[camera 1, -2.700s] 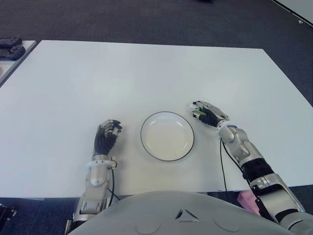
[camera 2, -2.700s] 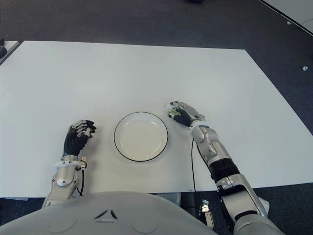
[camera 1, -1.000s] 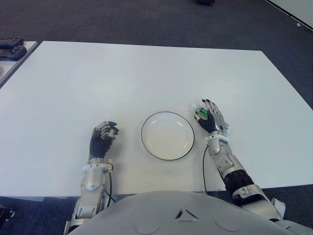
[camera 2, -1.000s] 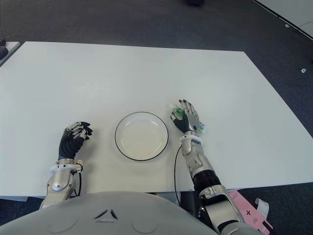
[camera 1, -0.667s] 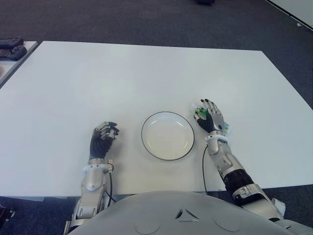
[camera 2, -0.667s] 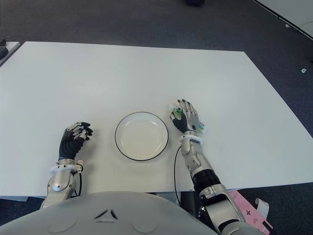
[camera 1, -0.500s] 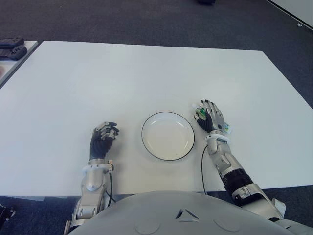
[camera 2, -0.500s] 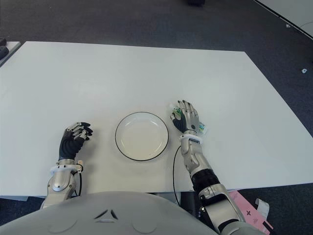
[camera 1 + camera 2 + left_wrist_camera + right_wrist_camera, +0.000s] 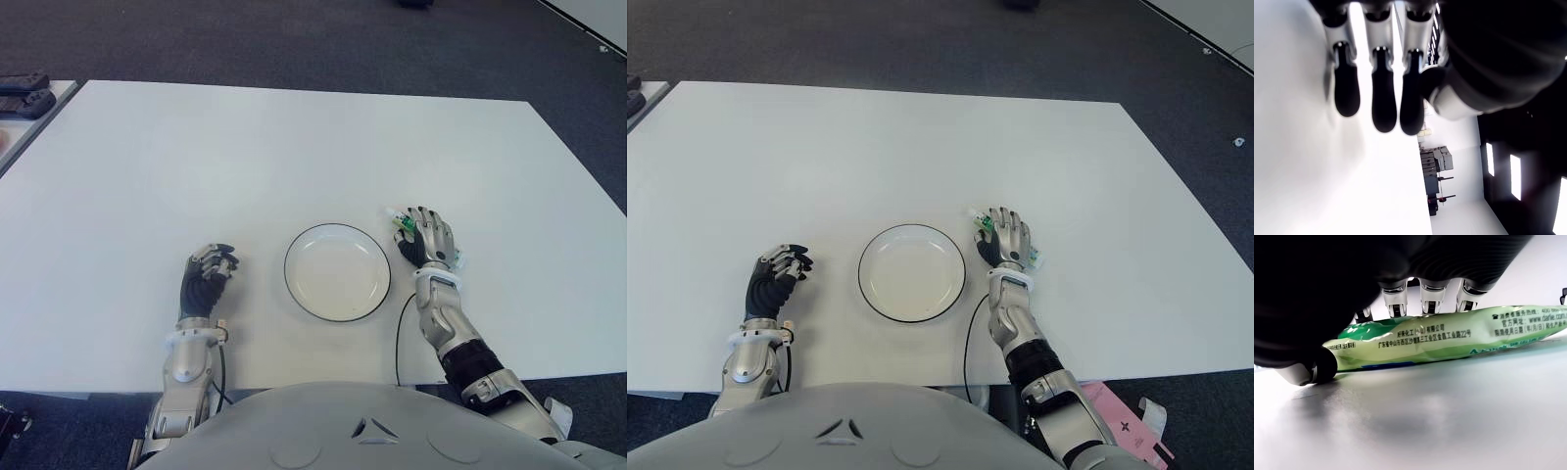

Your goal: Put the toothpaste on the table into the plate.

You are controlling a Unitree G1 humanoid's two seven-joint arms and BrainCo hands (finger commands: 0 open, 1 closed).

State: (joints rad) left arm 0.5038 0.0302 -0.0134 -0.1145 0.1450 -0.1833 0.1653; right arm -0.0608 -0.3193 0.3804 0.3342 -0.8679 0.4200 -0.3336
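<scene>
Green-and-white toothpaste was seen lying flat on the white tabletop, just right of the plate and not in it, at centre right of the head camera's frame. The right robot hand was placed palm-down over the tube, with only the cap end and a sliver of the tail left showing beyond it in the eye views. In the right wrist view, the fingers were draped across the tube's top with the thumb tip beside its near end; the tube was still bedded on the tabletop, and a firm grip could not be confirmed. The black-rimmed white plate was pictured at the middle of the frame, near the tabletop's front edge. The left robot hand was shown to the left of the plate, well apart from it, its dark fingers curled and nothing held.
</scene>
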